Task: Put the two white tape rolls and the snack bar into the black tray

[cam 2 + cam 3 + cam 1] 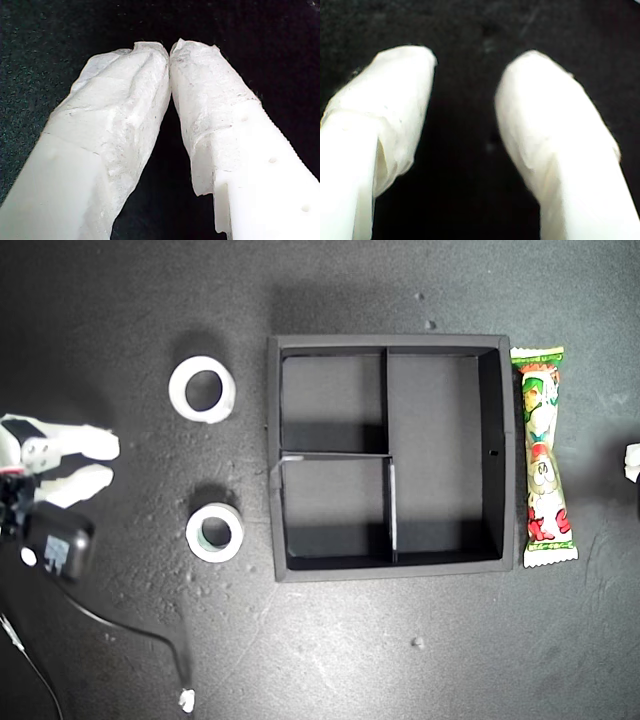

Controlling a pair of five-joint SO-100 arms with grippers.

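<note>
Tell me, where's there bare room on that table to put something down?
All three compartments of the black tray are bare. So is the strip between the two tape rolls. It is tight where the snack bar lies against the tray's wall.

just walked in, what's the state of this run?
Nothing is being handled yet. Both white tape rolls, the larger and the smaller, lie on the dark table left of the black tray in the exterior view. The snack bar lies along the tray's right wall, outside it. All three compartments are empty. My first gripper has its jaws closed on nothing; my second gripper is open over bare table.
</note>
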